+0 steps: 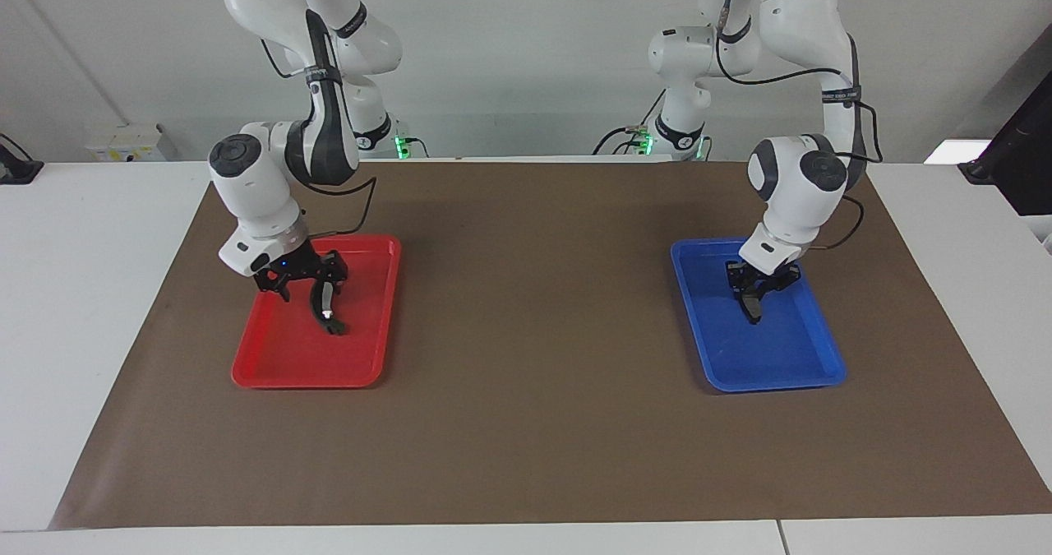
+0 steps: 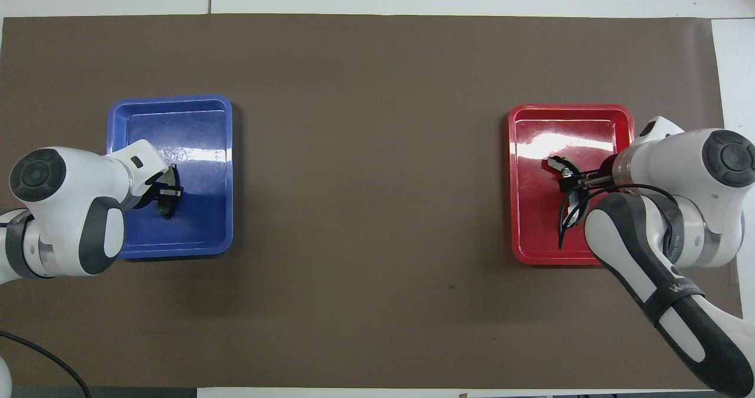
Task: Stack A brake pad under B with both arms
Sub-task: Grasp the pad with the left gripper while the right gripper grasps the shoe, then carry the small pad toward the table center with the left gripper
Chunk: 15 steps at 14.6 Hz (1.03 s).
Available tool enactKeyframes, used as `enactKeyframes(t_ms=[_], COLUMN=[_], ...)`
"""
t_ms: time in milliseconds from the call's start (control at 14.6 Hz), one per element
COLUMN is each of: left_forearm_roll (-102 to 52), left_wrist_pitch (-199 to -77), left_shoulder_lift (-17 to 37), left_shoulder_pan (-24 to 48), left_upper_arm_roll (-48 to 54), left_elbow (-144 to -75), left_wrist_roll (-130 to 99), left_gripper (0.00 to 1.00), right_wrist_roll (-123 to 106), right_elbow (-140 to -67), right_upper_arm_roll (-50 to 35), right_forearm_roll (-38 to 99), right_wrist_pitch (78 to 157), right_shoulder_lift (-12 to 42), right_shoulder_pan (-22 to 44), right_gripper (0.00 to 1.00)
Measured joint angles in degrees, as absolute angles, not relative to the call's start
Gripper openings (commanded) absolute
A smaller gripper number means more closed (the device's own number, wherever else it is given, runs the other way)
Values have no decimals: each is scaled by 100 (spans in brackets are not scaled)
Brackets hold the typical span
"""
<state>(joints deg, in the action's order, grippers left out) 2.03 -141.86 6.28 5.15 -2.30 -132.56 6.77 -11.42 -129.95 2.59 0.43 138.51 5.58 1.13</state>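
Note:
A brake pad (image 1: 749,308) (image 2: 167,209), short and all dark, lies in the blue tray (image 1: 772,386) (image 2: 170,99) toward the left arm's end of the table. My left gripper (image 1: 754,287) (image 2: 168,192) is down in that tray, shut on the pad's middle. B (image 1: 329,315) (image 2: 558,164), the longer black crescent with a silver band, lies in the red tray (image 1: 304,384) (image 2: 571,108). My right gripper (image 1: 311,285) (image 2: 581,181) is low over B, open. The arm and its cable hide much of B from above.
Both trays sit on a brown mat (image 1: 534,333) that covers most of the white table. The mat between the trays is bare. A black cable (image 2: 575,215) from the right arm loops over the red tray.

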Motion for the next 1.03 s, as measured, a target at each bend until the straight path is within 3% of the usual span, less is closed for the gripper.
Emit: enactKeyframes(t_ms=[342,548,685,890,1027], left_forearm_roll=[203,203,204,204,204], left_wrist_pitch=[-13446,-12772,-12612,-12611,-12619], left_shoulder_lift=[537,460,464,533,690], left_shoulder_pan=[672,1220,1751,2582,3060], left_upper_arm_roll=[-233,-224,-217,-197,-191], left_elbow=[-12761,-12133,-11899,-11785,-11626], left_wrist_roll=[349,-318,-958,-1956,-2570], left_gripper=[7,4,4,5,6], right_wrist_roll=[-1225,-1228,-1228,-1231,-1238], right_elbow=[-13019,-13018,-13016,-13013,-13000], right_upper_arm_roll=[259,259,259,259,259], right_forearm_roll=[43,43,43,43,43], right_wrist_pitch=[14096,14079,14006,13964,13963], right_shoulder_lift=[943,944,940,932,927], right_shoulder_pan=[113,113,113,113,114], right_gripper=[99,99,94,74,50])
